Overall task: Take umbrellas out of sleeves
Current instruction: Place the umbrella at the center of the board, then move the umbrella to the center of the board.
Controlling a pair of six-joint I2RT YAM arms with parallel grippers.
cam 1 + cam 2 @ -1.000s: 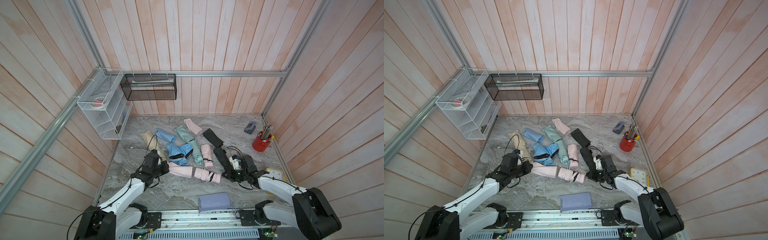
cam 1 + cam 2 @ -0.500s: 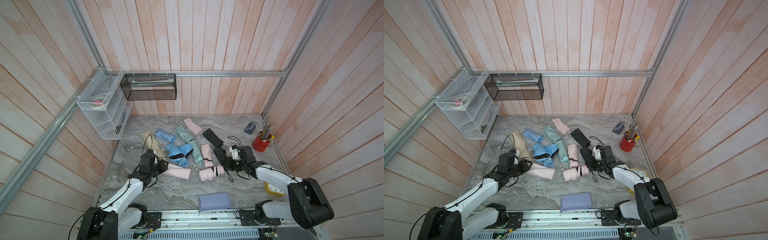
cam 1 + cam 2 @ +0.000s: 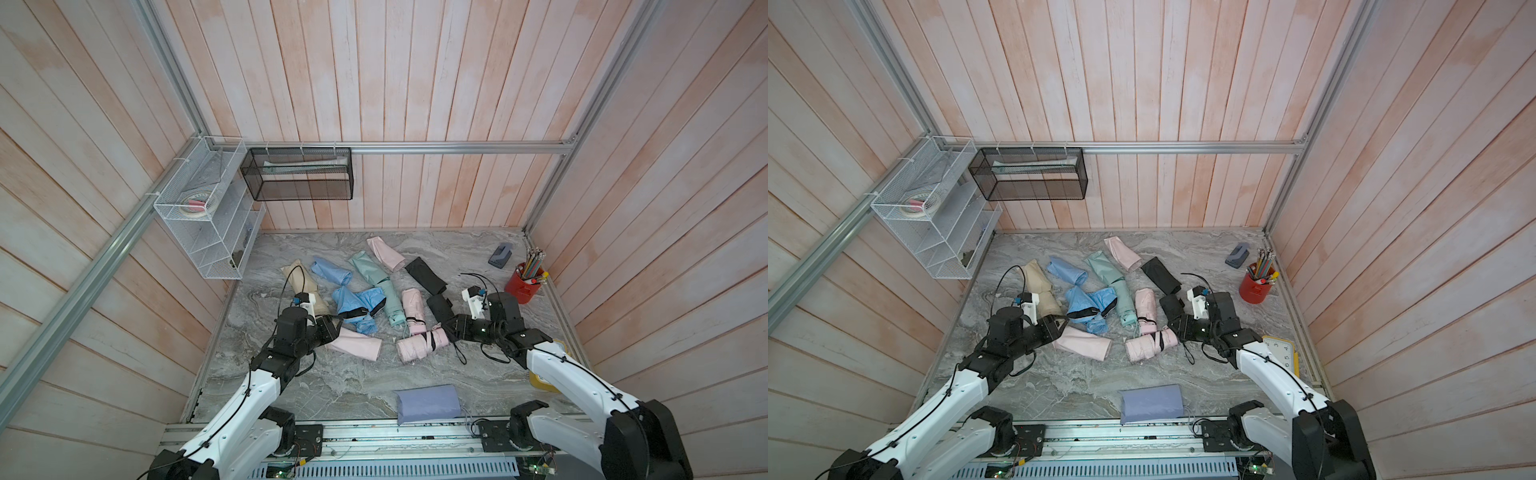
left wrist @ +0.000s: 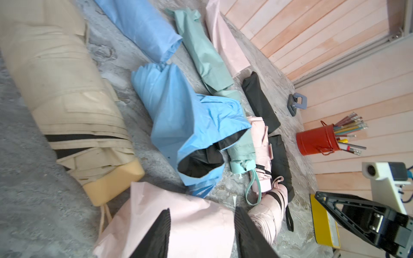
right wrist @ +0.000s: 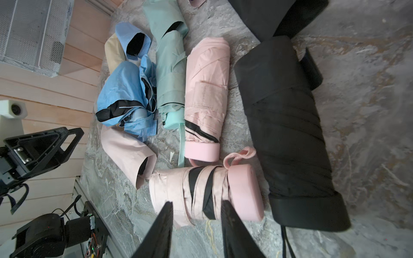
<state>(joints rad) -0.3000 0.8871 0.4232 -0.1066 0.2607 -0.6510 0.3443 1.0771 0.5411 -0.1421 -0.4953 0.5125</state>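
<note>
Pink umbrella (image 3: pixel 422 347) lies on the surface (image 3: pixel 332 386), just clear of its limp pink sleeve (image 3: pixel 359 344). My left claw (image 4: pixel 202 223) gapes over the sleeve's closed end. My right claw (image 5: pixel 196 214) gapes near the umbrella's handle, gripping nothing. Sleeve probably slick; I'd grab the firm mid-bundle.

Both top views look steeply down from high at six o'clock over the grey marbled tabletop (image 3: pixel 332 382). The left wrist camera sits low, facing two o'clock; the right faces ten o'clock. Both closely share the strapped pink pleated umbrella (image 5: pixel 174 189).
</note>
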